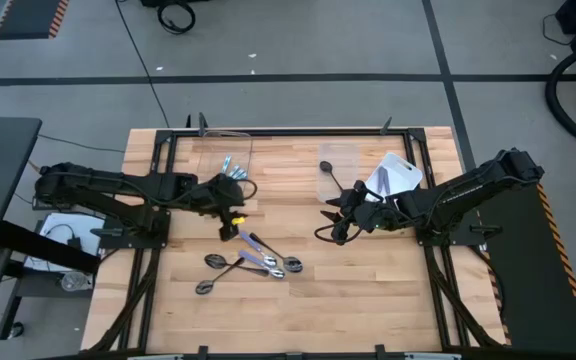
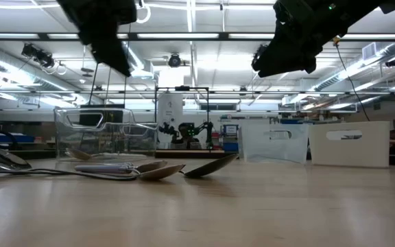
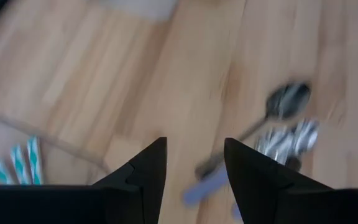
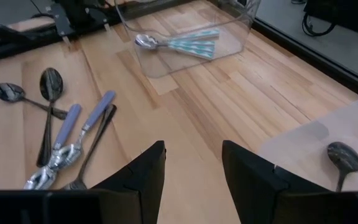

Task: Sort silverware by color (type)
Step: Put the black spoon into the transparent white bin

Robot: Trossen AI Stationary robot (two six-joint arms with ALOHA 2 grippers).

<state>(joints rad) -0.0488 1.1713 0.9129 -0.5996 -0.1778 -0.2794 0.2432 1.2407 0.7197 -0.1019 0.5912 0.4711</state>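
Observation:
A loose heap of spoons [image 1: 253, 262] lies on the wooden table. Some are shiny with light-blue handles [image 4: 73, 124], others dark all over [image 4: 51, 81]. More blue-handled spoons [image 4: 185, 43] lie in a clear container [image 1: 223, 160] near the far edge. One dark spoon [image 1: 328, 170] lies in a second clear container [image 1: 340, 175]. My left gripper [image 3: 194, 162] is open and hovers just beyond the heap, with nothing between its fingers. My right gripper [image 4: 193, 155] is also open and empty. It hangs above bare wood to the right of the heap.
A white container [image 1: 398, 175] sits by the right arm at the far right. A black frame [image 1: 268, 130] borders the table. Bare wood [image 1: 358, 290] lies near the front edge. In the low view both arms hang well above the spoons [image 2: 149, 170].

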